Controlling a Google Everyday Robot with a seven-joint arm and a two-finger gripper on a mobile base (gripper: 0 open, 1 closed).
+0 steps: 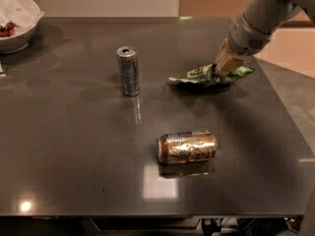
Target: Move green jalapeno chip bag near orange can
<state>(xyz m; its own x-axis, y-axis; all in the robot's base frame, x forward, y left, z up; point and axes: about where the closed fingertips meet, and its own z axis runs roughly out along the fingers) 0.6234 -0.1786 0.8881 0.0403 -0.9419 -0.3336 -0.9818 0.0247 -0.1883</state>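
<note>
The green jalapeno chip bag point(199, 75) is at the far right of the dark table, crumpled, with a shadow under it. My gripper point(222, 69) comes down from the upper right and is shut on the bag's right half, holding it just above the tabletop. The orange can point(187, 147) lies on its side in the middle front of the table, well in front of the bag and apart from it.
A slim silver-grey ribbed can point(128, 70) stands upright left of the bag. A white bowl point(17, 33) with red food and paper sits at the far left corner. The dark table's point(74, 171) right edge runs close beside the bag.
</note>
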